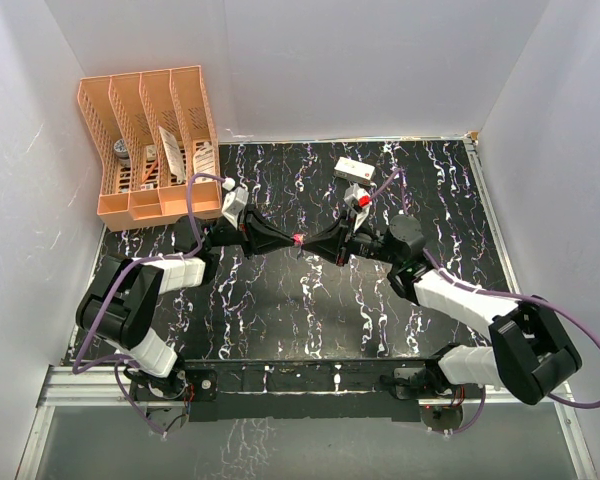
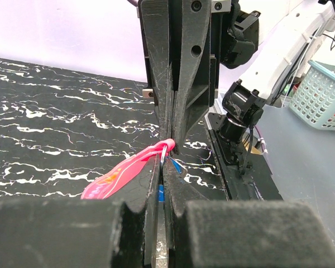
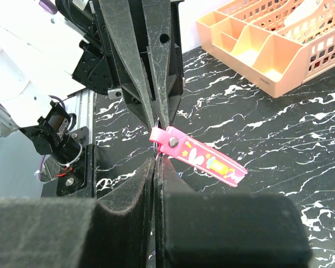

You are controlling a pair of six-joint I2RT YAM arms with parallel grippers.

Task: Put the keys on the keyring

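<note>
1. Two things stand on the black marbled table [image 1: 310,300] beyond the meeting grippers: an orange organizer [image 1: 150,140], far off past the left gripper [image 1: 285,240], and a white box [image 1: 352,170], beyond the right gripper [image 1: 311,242] and well apart from it.
2. Nothing lies between either of them and the grippers; only each arm's opposite gripper crowds the spot, tip against tip.
3. A teal basket [image 2: 324,95] shows off the table in the left wrist view, behind the right arm.
4. Left gripper: clenched, jaws pressed together with only a slit between them. A sliver of the blue key [image 2: 161,194] sits in that slit, so it grips that key.
5. Right gripper: also clenched, fingers fully together, with its tips coming down onto the thin wire keyring [image 2: 166,146] right at the left gripper's tips.
6. The pink tag [image 3: 204,156], a flat strip with small printed figures, hangs from the keyring just beside both sets of tips and slants down and away to one side, clear of the table as far as the views show.
7. How much of the blue key is threaded on the keyring cannot be told; the fingers hide it.
</note>
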